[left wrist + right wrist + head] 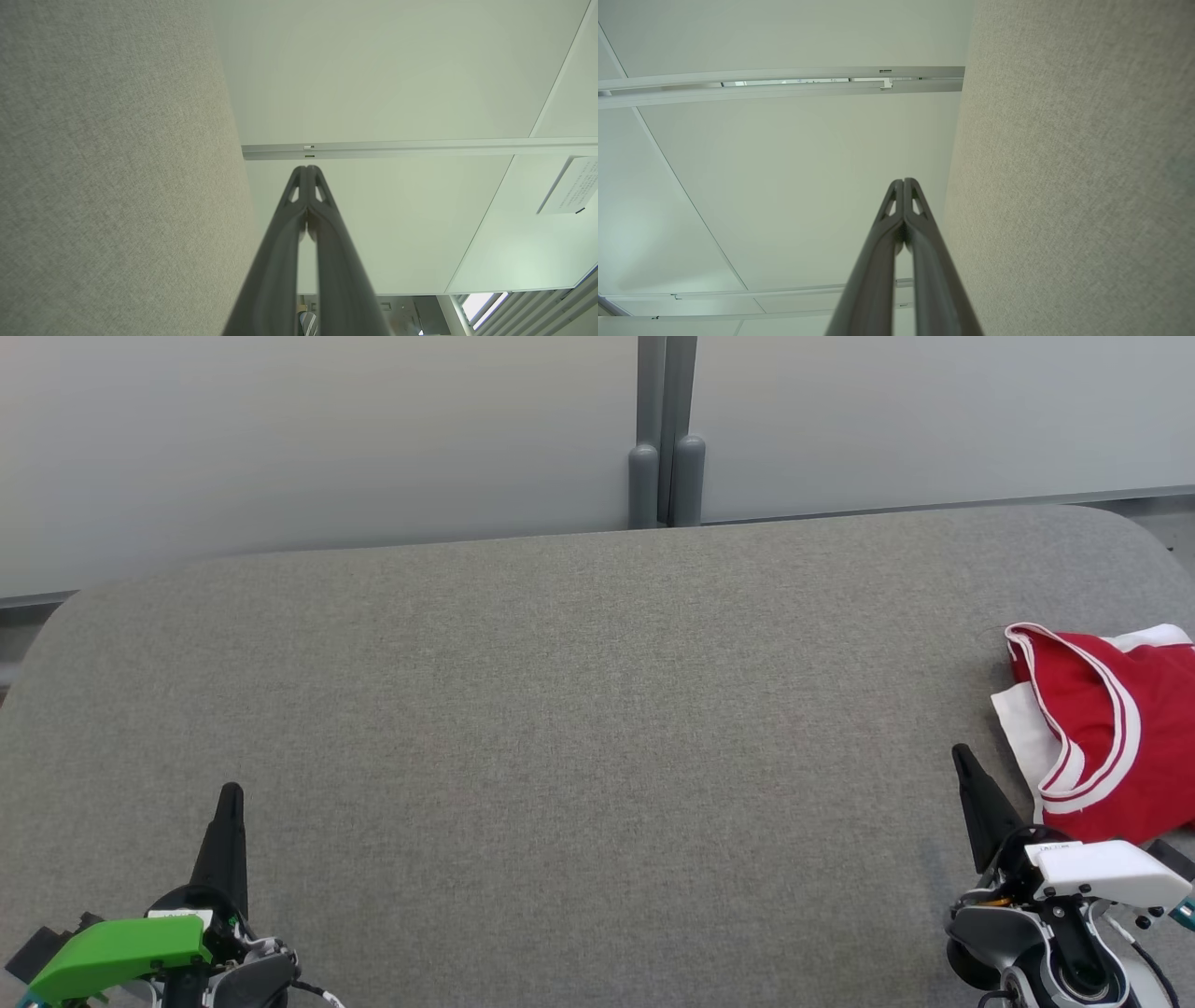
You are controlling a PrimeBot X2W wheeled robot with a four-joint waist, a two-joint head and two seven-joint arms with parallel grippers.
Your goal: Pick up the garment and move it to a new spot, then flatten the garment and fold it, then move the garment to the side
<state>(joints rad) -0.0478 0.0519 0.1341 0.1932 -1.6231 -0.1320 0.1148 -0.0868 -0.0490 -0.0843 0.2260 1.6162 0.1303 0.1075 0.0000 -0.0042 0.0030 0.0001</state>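
The red and white garment (1106, 728) lies folded at the right edge of the grey surface (560, 709). The right end effector (962, 758) is just beside it (pinched tight, empty). The left end effector (231, 795) is well apart, pinched tight and empty too. Pale wall panels (327, 439) stand behind
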